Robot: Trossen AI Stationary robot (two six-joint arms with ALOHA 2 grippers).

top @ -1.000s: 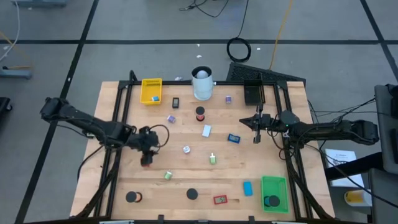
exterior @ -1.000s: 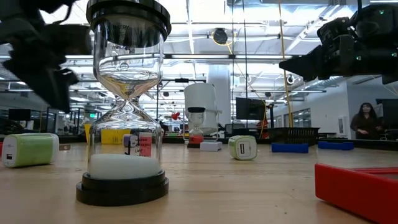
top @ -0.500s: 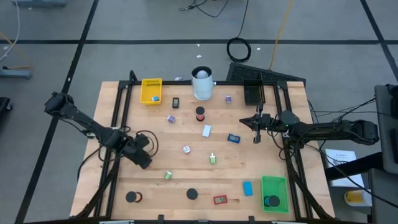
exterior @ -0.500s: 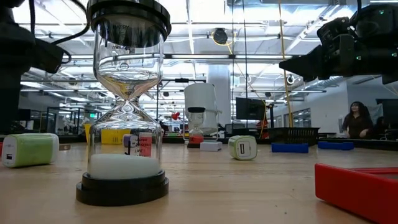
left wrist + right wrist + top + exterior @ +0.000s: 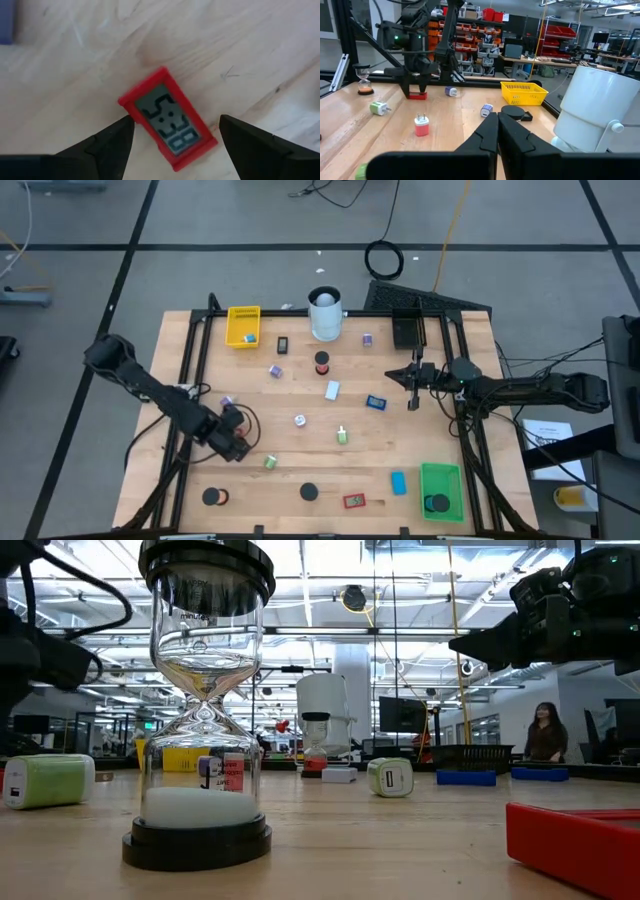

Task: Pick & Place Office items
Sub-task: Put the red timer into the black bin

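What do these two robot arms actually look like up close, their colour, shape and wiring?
Both arms are dark, nearly black, built of slim jointed segments. The left gripper ends in two flat, wedge-shaped black fingers. A black cable loops beside the left arm's wrist. The right gripper has two narrow black fingers that taper to a point. A green light glows on the left arm's wrist block.

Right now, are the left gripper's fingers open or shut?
Open. The two fingers stand apart, either side of the red timer, which lies on the table.

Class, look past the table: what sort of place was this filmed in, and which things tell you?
Probably an open robotics lab or workshop: shelving with red parts bins, desks with monitors and exposed ceiling lights.
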